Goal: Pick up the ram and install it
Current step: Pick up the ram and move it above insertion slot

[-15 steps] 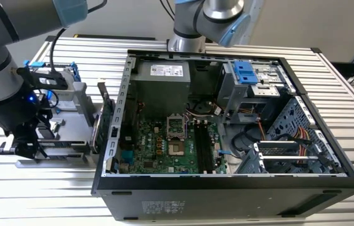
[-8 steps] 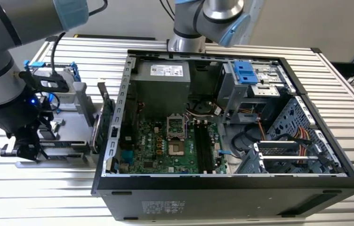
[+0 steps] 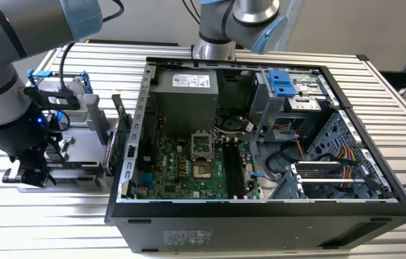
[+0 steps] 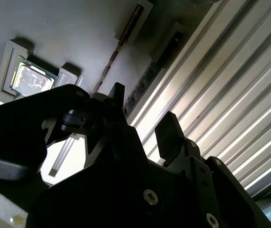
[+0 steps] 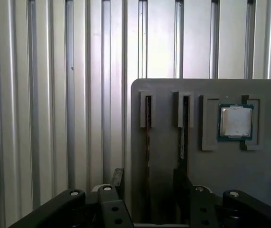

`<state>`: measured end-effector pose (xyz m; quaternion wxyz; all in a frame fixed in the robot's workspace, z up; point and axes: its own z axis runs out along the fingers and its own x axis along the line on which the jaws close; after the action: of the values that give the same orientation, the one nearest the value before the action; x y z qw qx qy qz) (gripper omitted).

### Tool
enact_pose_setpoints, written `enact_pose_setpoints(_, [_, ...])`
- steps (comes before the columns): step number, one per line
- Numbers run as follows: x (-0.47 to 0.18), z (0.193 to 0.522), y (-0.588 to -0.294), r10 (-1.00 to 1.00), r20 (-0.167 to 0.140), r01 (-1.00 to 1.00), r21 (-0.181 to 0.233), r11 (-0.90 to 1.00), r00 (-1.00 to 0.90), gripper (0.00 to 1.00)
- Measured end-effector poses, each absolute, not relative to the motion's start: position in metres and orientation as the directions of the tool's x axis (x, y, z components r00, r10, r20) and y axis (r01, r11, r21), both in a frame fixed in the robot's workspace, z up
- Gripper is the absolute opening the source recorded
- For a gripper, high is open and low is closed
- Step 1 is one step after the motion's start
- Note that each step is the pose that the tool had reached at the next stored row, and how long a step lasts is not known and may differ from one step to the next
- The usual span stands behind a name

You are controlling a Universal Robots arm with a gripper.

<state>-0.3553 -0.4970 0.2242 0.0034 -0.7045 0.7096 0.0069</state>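
Open PC case [image 3: 261,216] lay on slatted metal table [image 3: 383,91], on its side. Motherboard [image 3: 188,172] faced up inside, with power supply [image 3: 185,91] at far end and blue drive latch [image 3: 280,82] nearby. Grey tray [image 5: 166,142] sat on table outside case. Square silver chip [image 5: 235,122] rested in a tray recess.

table [image 5: 40,95]: silvery, striped by parallel ribs
tray [image 5: 164,90]: plain grey
ram [image 4: 121,42]: dark strip, brownish along the edge
chip [image 5: 236,121]: silver face, green rim
gripper [image 4: 142,107]: black
arm [image 3: 1,65]: grey with light-blue caps
computer case [image 3: 261,216]: black shell
motherboard [image 3: 181,172]: green
drive latch [image 3: 278,81]: bright blue
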Motion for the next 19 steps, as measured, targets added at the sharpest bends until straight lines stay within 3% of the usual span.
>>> enact_pose_setpoints(19, [-0.355,0.208,-0.498,-1.000,-0.018,-1.000,0.005,0.005,-0.005,1.00])
